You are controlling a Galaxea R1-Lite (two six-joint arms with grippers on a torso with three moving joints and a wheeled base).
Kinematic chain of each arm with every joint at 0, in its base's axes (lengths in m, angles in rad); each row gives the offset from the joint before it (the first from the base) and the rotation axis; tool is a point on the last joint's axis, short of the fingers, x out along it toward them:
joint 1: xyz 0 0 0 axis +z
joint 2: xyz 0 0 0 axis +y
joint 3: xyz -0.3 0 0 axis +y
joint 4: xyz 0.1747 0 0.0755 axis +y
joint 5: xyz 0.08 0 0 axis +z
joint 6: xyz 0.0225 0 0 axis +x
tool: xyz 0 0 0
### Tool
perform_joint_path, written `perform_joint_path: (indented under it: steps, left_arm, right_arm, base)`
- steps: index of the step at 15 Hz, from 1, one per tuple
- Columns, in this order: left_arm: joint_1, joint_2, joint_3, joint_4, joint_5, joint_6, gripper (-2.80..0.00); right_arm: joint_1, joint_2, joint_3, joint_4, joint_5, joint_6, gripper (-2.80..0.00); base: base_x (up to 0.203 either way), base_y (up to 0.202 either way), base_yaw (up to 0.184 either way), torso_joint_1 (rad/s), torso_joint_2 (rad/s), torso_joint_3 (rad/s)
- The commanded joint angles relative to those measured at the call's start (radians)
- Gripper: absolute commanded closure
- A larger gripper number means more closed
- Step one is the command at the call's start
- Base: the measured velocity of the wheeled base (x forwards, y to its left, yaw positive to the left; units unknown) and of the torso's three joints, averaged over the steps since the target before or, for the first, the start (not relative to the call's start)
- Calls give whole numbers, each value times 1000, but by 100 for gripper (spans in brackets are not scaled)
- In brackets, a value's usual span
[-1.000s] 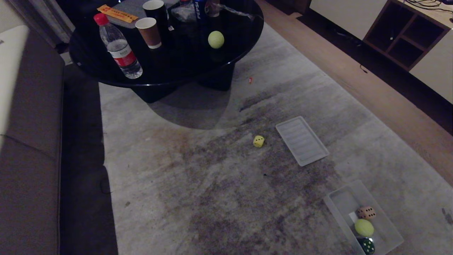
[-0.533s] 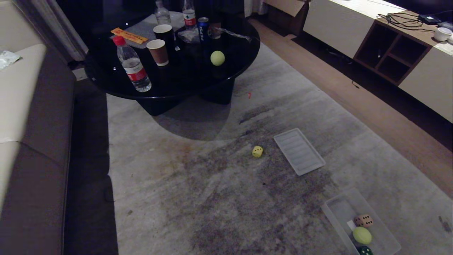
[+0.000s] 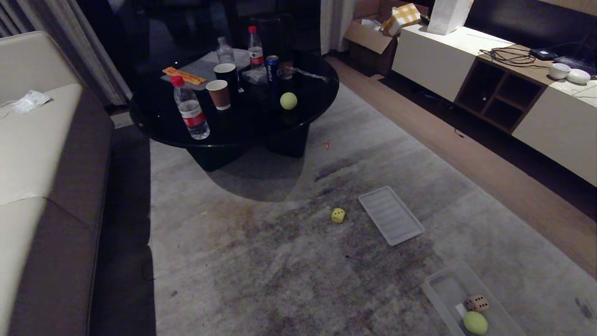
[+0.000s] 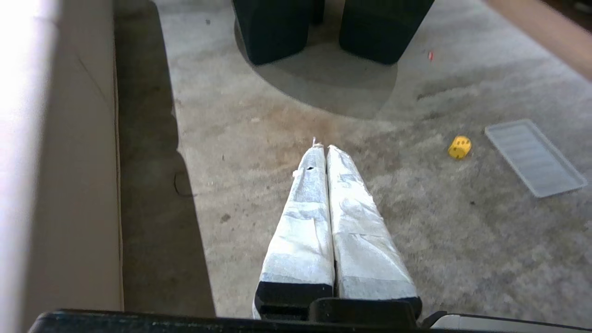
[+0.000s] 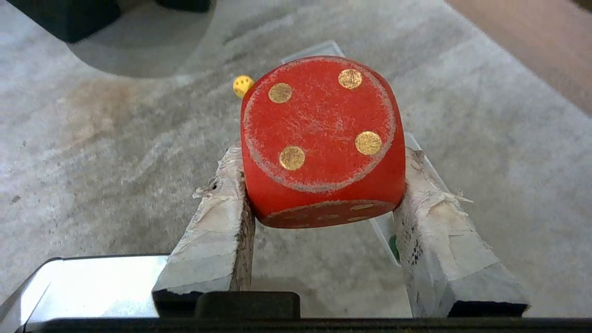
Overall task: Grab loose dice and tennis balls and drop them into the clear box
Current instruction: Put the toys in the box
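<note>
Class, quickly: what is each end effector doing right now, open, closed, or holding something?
Left end effector: closed, holding nothing.
Right end effector: closed on the red die, gripped between its two fingers.

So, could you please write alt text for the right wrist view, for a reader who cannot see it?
The right hand holds a red die between its two taped fingers, the four-pip face toward the camera. Behind it, on the grey carpet, lies a small yellow die, near the dark base of a table.
</note>
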Motion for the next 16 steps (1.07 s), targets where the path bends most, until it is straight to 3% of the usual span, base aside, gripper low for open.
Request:
perform_joint_path:
  steps: [1,16]
  left_arm:
    - [0,1,2,-1,1,-1,0]
    - [0,0,2,-1,4,-5,0]
  right_arm:
    - [0,2,0,1,0,1,0]
    - [0,2,0,1,0,2,0]
  base:
    - [0,0,0,2,3,207]
    - [0,0,0,3,4,176]
